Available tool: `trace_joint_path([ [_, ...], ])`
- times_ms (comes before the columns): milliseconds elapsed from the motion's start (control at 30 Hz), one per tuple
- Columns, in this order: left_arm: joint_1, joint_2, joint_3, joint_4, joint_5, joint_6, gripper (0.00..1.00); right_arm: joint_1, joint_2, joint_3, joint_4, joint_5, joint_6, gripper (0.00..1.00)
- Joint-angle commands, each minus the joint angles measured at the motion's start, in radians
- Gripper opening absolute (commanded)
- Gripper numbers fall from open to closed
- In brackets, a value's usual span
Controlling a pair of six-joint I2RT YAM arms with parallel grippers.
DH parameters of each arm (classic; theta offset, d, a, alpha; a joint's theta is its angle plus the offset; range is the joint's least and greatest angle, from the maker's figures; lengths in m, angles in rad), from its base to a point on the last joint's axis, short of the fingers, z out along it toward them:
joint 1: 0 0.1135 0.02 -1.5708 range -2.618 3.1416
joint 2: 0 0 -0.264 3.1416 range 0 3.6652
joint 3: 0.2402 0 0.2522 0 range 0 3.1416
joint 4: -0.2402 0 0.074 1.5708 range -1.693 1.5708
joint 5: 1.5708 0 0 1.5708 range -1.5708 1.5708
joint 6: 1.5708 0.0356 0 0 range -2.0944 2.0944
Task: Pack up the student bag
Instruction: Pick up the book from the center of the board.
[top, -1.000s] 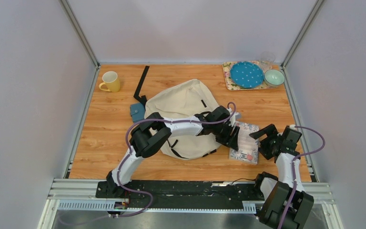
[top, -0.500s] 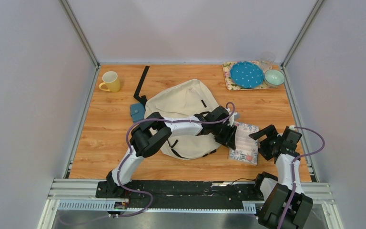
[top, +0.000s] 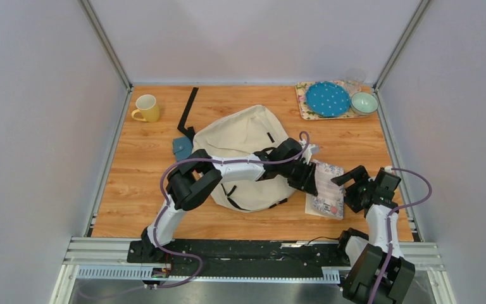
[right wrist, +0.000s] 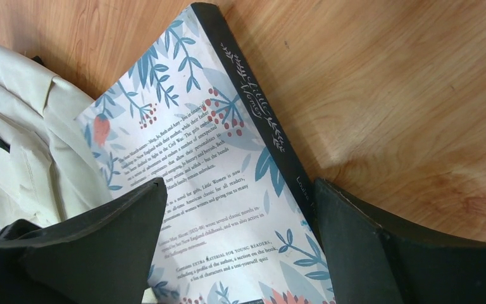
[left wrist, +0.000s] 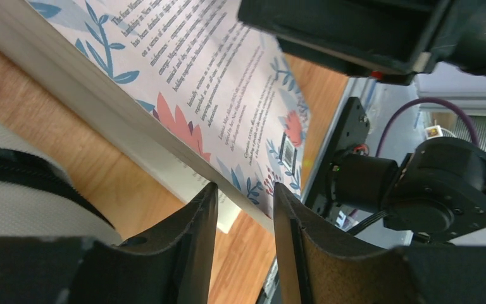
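1. The student bag (top: 243,136) lies slumped in the middle of the counter (top: 133,190). The left arm stretches across it toward 3 o'clock.
2. The book (right wrist: 190,164) lies just beside the bag's edge at its 4 o'clock, back cover up. Its page edge faces the bag and its dark spine faces away. We judge that is why the left arm comes at it from the page side.
3. The left gripper (left wrist: 245,196) has its jaws narrow, with only a slim gap between them. The book's near corner lines up with that gap, but we cannot tell whether the pads actually bite on it.
4. The right gripper (right wrist: 240,190) is spread wide and holds nothing. One finger is over the cover and the other over bare wood past the spine. We read it as a backstop, so the book cannot slide off toward 3 o'clock.
5. We judge that packing has hardly begun. The book is outside the bag, and so is a small blue pouch (top: 180,147) at the bag's 9 o'clock.
6. The risk we see is a pinch on the cover alone, which would let the pages fan open. We also cannot see the bag's mouth from here.
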Motion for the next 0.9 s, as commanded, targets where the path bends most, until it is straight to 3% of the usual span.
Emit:
trace_joint_path([
  [0,-0.018,-0.067,0.016,0.161,0.053,-0.038,0.45,0.01,-0.004,-0.016,-0.062,-0.081,0.017,0.9],
  [367,-0.007,0.017,0.067,0.008,0.032,-0.035,0.52,0.01,-0.021,-0.016,-0.074,-0.088,0.017,0.9],
  [800,-0.004,0.083,0.082,0.127,0.105,-0.123,0.49,0.01,-0.027,-0.017,-0.074,-0.11,0.015,0.9],
  [867,-0.004,0.082,0.081,0.155,0.113,-0.138,0.42,0.01,-0.036,-0.02,-0.077,-0.117,0.018,0.9],
])
